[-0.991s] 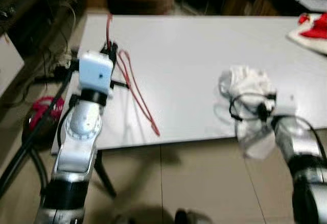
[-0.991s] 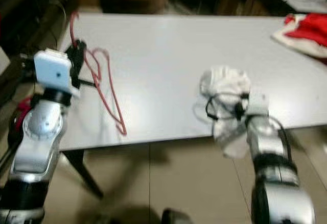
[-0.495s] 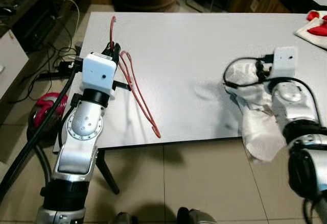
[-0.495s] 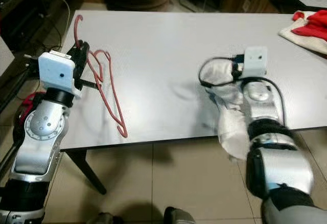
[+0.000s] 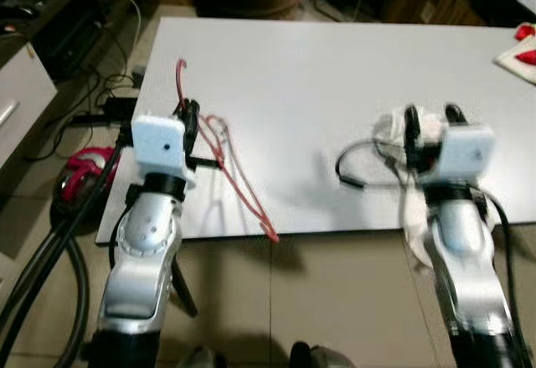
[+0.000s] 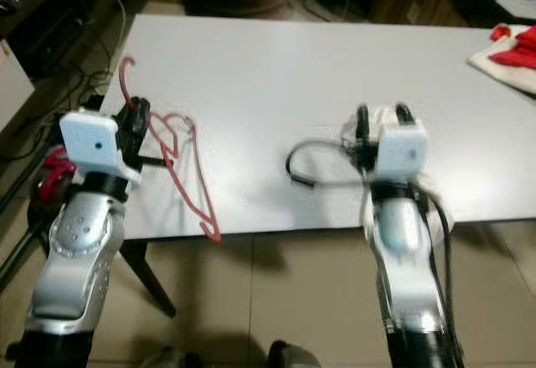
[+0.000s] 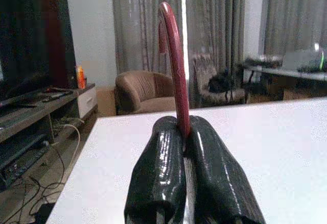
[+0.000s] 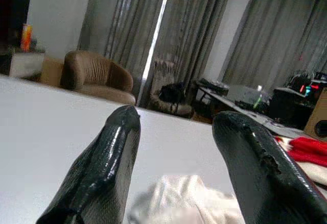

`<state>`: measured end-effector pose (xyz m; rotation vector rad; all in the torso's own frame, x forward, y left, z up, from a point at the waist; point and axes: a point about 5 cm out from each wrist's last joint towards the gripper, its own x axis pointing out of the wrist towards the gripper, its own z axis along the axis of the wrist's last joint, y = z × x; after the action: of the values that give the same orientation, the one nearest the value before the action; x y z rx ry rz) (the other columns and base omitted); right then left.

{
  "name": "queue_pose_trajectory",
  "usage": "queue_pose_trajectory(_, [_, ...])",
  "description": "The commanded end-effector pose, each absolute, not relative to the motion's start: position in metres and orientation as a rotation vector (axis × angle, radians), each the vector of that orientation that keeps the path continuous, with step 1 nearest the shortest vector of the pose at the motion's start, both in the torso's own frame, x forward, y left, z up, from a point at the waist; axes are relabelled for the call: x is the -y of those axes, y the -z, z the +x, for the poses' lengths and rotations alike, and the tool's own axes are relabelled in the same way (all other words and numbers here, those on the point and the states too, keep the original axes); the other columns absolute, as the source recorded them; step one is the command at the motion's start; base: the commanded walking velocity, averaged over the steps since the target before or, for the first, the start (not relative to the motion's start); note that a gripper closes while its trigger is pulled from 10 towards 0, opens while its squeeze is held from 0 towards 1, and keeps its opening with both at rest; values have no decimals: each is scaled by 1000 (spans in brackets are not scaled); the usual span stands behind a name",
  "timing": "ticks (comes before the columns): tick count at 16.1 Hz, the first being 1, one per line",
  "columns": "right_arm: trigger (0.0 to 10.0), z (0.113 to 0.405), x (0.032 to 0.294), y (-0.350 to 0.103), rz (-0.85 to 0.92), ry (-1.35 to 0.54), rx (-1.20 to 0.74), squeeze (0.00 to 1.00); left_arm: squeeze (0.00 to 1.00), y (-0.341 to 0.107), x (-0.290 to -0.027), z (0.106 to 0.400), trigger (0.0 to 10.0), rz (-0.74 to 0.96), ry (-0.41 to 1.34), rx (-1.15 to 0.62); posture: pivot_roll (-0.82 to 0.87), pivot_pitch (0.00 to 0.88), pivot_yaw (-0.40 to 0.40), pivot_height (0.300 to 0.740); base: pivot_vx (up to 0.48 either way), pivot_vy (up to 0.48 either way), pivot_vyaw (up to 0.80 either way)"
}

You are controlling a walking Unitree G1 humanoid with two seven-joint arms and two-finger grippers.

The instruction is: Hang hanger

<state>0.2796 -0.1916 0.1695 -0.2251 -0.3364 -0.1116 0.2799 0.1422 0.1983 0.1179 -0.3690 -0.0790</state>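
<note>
left wrist view: left pincer [image 7: 185, 132] clenches one red hanger [image 7: 173, 55]; right pincer [image 8: 176, 127] released.

Home living room: brown armchair [image 7: 140, 89], long curtains [image 7: 148, 27], TV stand [image 7: 30, 114], white table [image 5: 335, 75].

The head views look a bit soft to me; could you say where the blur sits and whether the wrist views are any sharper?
Left and right eye views: the right gripper and white cloth are smeared. Left wrist view: crisp on the red hanger in the shut left gripper. Right wrist view: fingers sharp, cloth soft.
</note>
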Motion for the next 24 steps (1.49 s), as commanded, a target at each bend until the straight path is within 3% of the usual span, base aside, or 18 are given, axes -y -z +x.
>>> queue_pose_trajectory(1, [10000,279,194,-167,-239,128,305,0,0,-205,-139,280,10000,116,80,392,-71,48,-47,740,0,-480,719])
queue_pose_trajectory(4, [10000,281,184,-159,-214,78,233,0,0,-210,-144,286,10000,118,59,403,-70,45,-38,740,0,-480,715])
queue_pose_trajectory(6, [10000,286,168,-167,-116,-71,212,0,0,-219,-153,294,10000,126,44,428,-72,43,-35,740,0,-231,359])
queue_pose_trajectory(9, [10000,296,169,-180,33,-219,180,0,0,-224,-161,311,10000,196,65,412,-78,41,-31,740,0,0,0])
queue_pose_trajectory(11, [10000,299,167,-182,77,-278,148,0,0,-224,-157,312,10000,213,73,420,-78,42,-29,740,0,0,0])
queue_pose_trajectory(14, [10000,290,143,-184,219,-499,94,0,0,-221,-150,311,10000,205,87,417,-71,40,-25,740,0,0,0])
queue_pose_trajectory(17, [10000,260,117,-178,86,-762,33,0,0,-222,-142,320,10000,186,36,401,-107,38,-1,740,0,0,0])
queue_pose_trajectory(22, [10000,243,109,-149,-255,-802,-25,0,0,-228,-118,329,10000,154,51,405,-140,37,20,740,0,0,0])
queue_pose_trajectory(24, [10000,235,114,-143,-247,-809,-32,0,0,-228,-113,333,10000,186,21,397,-151,38,30,740,0,0,0])
